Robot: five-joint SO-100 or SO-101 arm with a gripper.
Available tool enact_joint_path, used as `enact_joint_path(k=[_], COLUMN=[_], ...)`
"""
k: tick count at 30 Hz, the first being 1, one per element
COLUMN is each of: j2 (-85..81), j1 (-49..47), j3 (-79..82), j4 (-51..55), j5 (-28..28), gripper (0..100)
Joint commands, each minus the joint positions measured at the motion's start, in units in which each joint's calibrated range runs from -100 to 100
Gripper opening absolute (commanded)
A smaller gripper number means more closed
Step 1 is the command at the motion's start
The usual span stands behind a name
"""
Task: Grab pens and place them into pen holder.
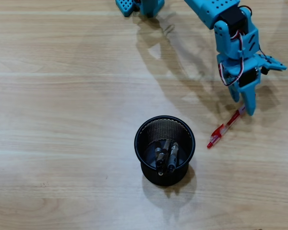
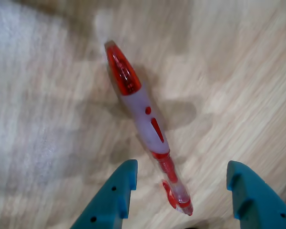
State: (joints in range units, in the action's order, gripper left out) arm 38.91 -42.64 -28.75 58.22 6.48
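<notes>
1. Wood-grain table [image 1: 62,96] fills the overhead view. The whole half from 7 to 11 o'clock is bare. The arm and its shadow take up the sector from 12 to 3 o'clock.
2. Blue gripper [image 1: 246,108] hangs at 2 o'clock in the overhead view, fingertips pointing down toward the table, well apart from the pen holder [image 1: 164,125].
3. Jaw state: apart. In the wrist view the two blue fingertips [image 2: 117,191] stand on either side of the red pen [image 2: 145,114] at its lower end, with bare wood between each tip and the pen; neither tip touches it.
4. Red pen position: flat on the table, lying on a diagonal from 1 to 7 o'clock in the overhead view [image 1: 224,129], to the right of the pen holder and clear of its rim. Its upper end sits just under the gripper.
5. Pen holder: round black mesh cup, upright, just below centre in the overhead view. Bare table surrounds it on all sides.
6. Contents: dark pens [image 1: 165,155] lean together against the 6 o'clock wall. The exact number cannot be told; at least two barrels are distinct.
7. Count: one red pen on the table, one pen holder, one gripper.
</notes>
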Motion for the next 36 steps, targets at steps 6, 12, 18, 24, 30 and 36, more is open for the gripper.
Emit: enact_joint_path(k=[6,12,18,24,30,36], j2=[-0.06,-0.23,-0.99,-1.08,-1.93,-15.26], j1=[0.07,-0.75,-1.39,-2.22,-2.77,-2.58], j3=[-0.84,1.33,2.05,2.14,1.24,-1.84], j4=[0.14,0.14,0.23,0.41,0.41,-0.41], j5=[-0.30,-0.72,-0.30,0.85,0.85,3.89], gripper=[22,22,12,2,2,2])
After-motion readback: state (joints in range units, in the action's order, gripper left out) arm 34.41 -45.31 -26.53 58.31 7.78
